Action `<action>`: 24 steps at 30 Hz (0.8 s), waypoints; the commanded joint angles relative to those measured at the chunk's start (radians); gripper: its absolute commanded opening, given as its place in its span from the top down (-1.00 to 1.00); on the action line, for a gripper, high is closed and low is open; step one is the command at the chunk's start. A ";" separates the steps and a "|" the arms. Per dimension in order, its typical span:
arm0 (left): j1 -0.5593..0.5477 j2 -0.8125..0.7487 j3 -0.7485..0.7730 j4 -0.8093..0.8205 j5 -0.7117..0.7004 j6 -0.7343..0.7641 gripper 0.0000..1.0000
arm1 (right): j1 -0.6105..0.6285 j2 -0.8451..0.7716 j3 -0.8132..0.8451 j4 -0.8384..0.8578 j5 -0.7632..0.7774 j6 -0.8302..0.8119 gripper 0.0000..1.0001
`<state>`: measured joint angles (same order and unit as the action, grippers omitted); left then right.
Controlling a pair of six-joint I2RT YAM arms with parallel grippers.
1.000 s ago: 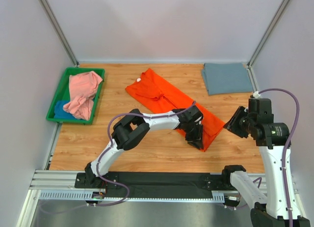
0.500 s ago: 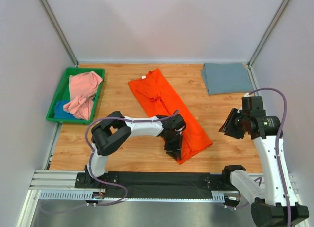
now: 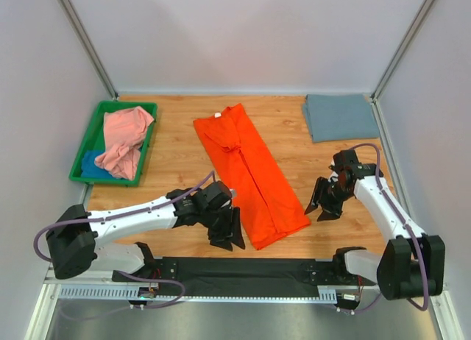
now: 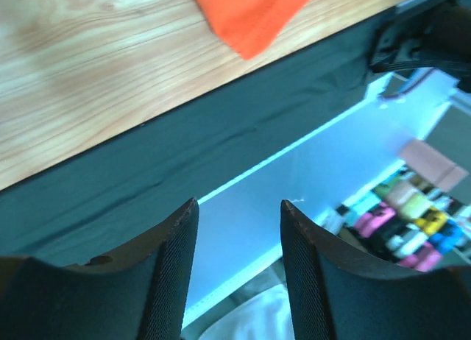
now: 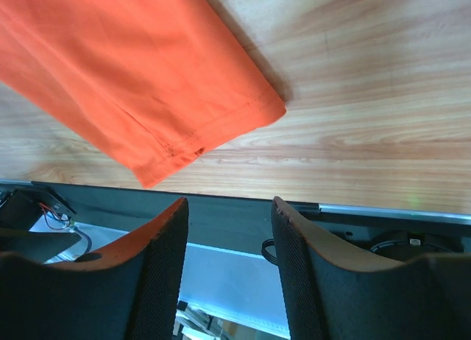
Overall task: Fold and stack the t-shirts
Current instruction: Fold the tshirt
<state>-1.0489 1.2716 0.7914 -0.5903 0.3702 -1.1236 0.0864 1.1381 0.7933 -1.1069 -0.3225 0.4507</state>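
The bright orange t-shirt [image 3: 249,172] lies folded lengthwise as a long strip down the table's middle; its near end shows in the left wrist view [image 4: 250,12] and the right wrist view [image 5: 140,75]. The slate grey-blue t-shirt [image 3: 340,116] lies folded flat at the back right. The salmon pink t-shirt [image 3: 123,141] lies crumpled over the blue t-shirt [image 3: 91,163] in the tray. My left gripper [image 3: 228,237] is open and empty, left of the orange shirt's near end. My right gripper [image 3: 324,207] is open and empty, right of that end.
A green plastic tray [image 3: 96,123] stands at the back left. A black mat [image 3: 243,270] and metal rail run along the near edge. Grey walls close in the left, back and right sides.
The left gripper let go of the orange shirt's near end and drew back left toward the near edge. The right gripper came down left toward the shirt. The shirt now lies straighter.
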 commanded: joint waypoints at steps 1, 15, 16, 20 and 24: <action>0.027 0.008 -0.067 0.214 0.070 -0.110 -0.12 | 0.009 0.099 0.087 0.085 0.008 -0.010 -0.02; 0.482 0.377 0.460 -0.124 -0.111 0.255 0.03 | 0.010 0.249 0.299 0.044 -0.023 -0.078 0.13; 0.503 0.400 0.489 -0.126 -0.120 0.271 0.03 | 0.010 0.220 0.282 0.045 -0.042 -0.075 0.13; 0.590 0.540 0.667 -0.112 -0.174 0.317 0.31 | 0.010 0.144 0.253 0.082 -0.105 -0.053 0.23; 0.622 0.698 0.891 -0.202 -0.279 0.361 0.43 | 0.010 0.111 0.259 0.100 -0.138 -0.029 0.31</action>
<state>-0.4339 1.8980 1.5455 -0.6968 0.1947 -0.8429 0.0933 1.2839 1.0451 -1.0458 -0.4026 0.4026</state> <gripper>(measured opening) 0.301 0.349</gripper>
